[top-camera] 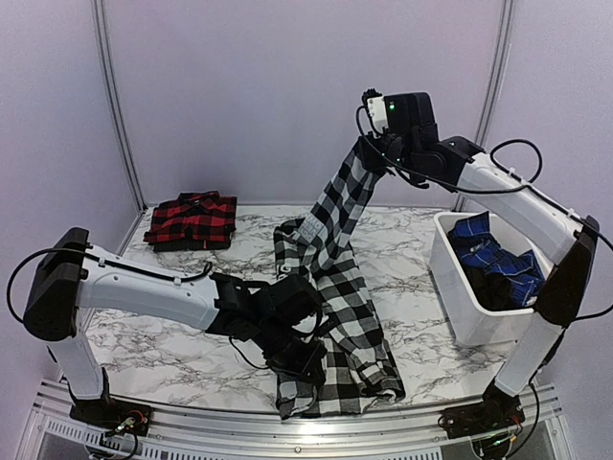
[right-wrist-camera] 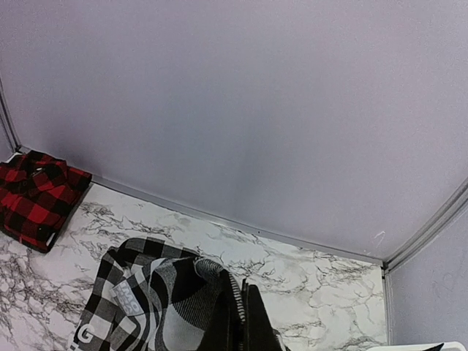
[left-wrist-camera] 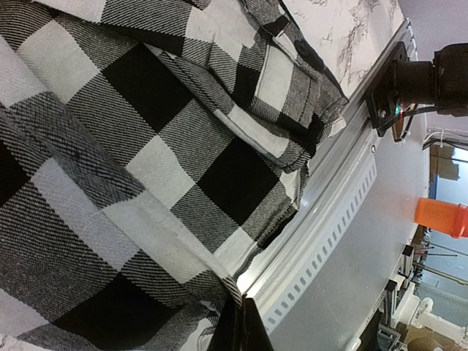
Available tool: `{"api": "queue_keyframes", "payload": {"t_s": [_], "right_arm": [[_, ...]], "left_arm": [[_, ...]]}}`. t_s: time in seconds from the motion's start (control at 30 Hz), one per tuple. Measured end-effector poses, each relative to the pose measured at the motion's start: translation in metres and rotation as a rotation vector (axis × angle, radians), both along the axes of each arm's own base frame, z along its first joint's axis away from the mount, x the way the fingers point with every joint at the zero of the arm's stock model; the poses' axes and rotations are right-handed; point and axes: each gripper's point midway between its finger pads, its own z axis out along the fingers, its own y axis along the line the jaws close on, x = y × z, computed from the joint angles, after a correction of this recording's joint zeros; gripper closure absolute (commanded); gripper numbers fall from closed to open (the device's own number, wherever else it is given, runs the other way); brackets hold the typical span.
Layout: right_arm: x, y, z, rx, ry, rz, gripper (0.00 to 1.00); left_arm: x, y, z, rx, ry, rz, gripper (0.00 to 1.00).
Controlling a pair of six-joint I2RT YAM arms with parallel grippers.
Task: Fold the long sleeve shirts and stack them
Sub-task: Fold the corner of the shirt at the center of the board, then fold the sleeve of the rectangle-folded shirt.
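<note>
Jaws both clamped on black-and-white shirt (top-camera: 337, 287): right jaws hold it high at 1 o'clock, left jaws at 6 o'clock worktop (top-camera: 172, 355) edge. Folded red-and-black shirt (top-camera: 192, 220) at 10 o'clock; open marble between.

L gripper (top-camera: 301, 364) tips buried in b&w shirt (top-camera: 337, 287), lettering (right-wrist-camera: 84, 334) cut off at edge

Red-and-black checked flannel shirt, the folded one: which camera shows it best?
Top external: the folded red-and-black checked flannel shirt lies whole at the marble table's far left. Right wrist shows it cut off at the frame's left edge. Left wrist shows none of it, only the black-and-white checked shirt.
</note>
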Motion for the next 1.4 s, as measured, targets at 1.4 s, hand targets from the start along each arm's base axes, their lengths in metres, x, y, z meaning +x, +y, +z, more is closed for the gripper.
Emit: {"api": "queue_keyframes", "payload": {"t_s": [1.4], "right_arm": [[-0.082,0.106,0.005,0.202,0.123,0.351,1.0]], "left_arm": [[0.282,0.141,0.051,-0.029,-0.222,0.744,0.7]]}}
